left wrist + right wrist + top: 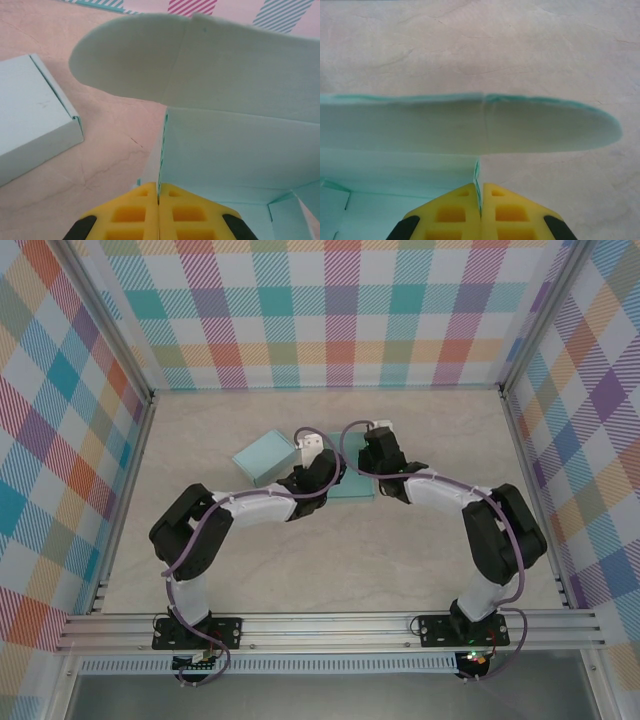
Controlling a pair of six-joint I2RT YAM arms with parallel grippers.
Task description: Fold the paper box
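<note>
Yellow-tipped left pincer [159, 192] pinches a wall of the open paper box [235, 150]; right pincer [481, 192] pinches another wall. Beside the paper box lies a closed box [30, 115].

The beige table [250, 570] carries a closed box [266, 457] and the paper box [355, 488].

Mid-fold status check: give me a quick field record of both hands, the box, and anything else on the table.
left hand: shut, pinching a wall of the open box
right hand: shut, pinching a wall of the same box
flap: rounded, standing up
second box: closed, lying left of the open one, apart
table: pale, marbled
</note>
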